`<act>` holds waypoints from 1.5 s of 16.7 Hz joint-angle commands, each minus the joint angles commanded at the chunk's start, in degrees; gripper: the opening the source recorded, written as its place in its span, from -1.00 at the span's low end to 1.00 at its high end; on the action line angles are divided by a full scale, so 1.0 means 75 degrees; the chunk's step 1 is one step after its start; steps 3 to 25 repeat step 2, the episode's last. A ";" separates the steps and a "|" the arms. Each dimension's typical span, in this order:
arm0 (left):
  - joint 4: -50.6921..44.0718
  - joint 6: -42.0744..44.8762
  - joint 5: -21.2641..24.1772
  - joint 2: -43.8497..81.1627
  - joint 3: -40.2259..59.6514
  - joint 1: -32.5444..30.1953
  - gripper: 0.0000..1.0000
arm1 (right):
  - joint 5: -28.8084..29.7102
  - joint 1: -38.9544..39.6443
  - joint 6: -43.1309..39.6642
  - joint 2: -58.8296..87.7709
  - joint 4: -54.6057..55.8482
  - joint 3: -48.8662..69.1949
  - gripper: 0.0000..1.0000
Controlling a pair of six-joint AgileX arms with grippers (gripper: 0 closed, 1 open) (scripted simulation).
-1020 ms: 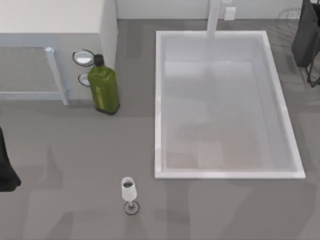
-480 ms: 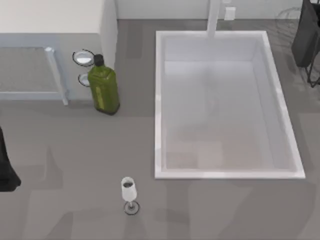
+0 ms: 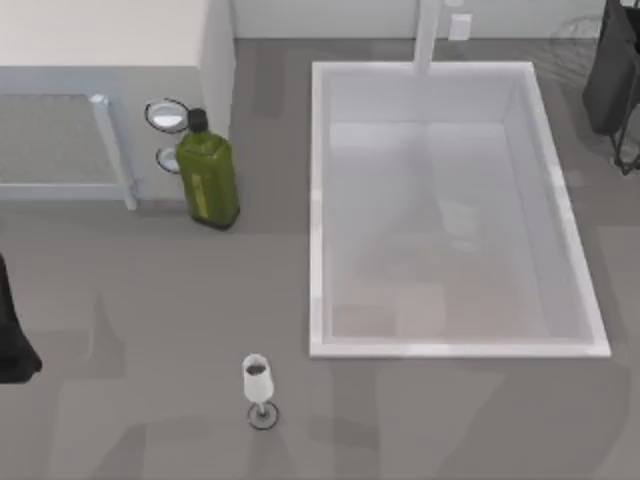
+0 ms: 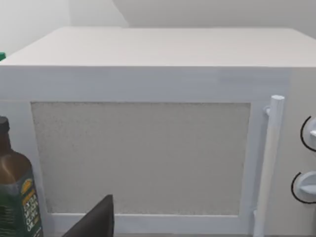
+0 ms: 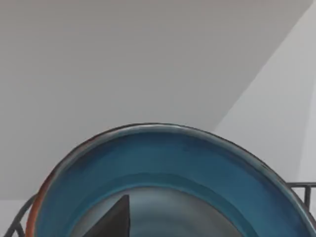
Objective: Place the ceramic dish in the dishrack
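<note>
The ceramic dish (image 5: 163, 168) looms close in the right wrist view, glossy teal-blue inside with a reddish-brown rim at one edge. Thin dark wires of the dishrack (image 5: 302, 189) rise on both sides of it. A dark part of my right gripper (image 5: 112, 221) stands in front of the dish's inside. From above, my right arm (image 3: 613, 70) hangs at the table's back right corner, over dishrack wires (image 3: 626, 152). My left arm (image 3: 10, 335) is parked at the left edge, and a dark part of the left gripper (image 4: 96, 223) faces the microwave.
A white sink basin (image 3: 455, 210) takes up the right middle. A microwave (image 3: 100, 60) stands at the back left, with a green bottle (image 3: 207, 175) in front of its dials. A small wine glass (image 3: 258, 385) stands near the front.
A faint shadow on the sink floor has drifted to the right. The right arm at the back right has shifted only slightly. The left arm has not moved.
</note>
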 joint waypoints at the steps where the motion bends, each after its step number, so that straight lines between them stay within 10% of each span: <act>1: 0.0000 0.0000 0.0000 0.0000 0.0000 0.0000 1.00 | 0.0000 0.0000 0.0000 0.0000 0.0000 0.0000 1.00; 25: 0.0000 0.0000 0.0000 0.0000 0.0000 0.0000 1.00 | 0.0000 0.0000 0.0000 0.0000 0.0000 0.0000 1.00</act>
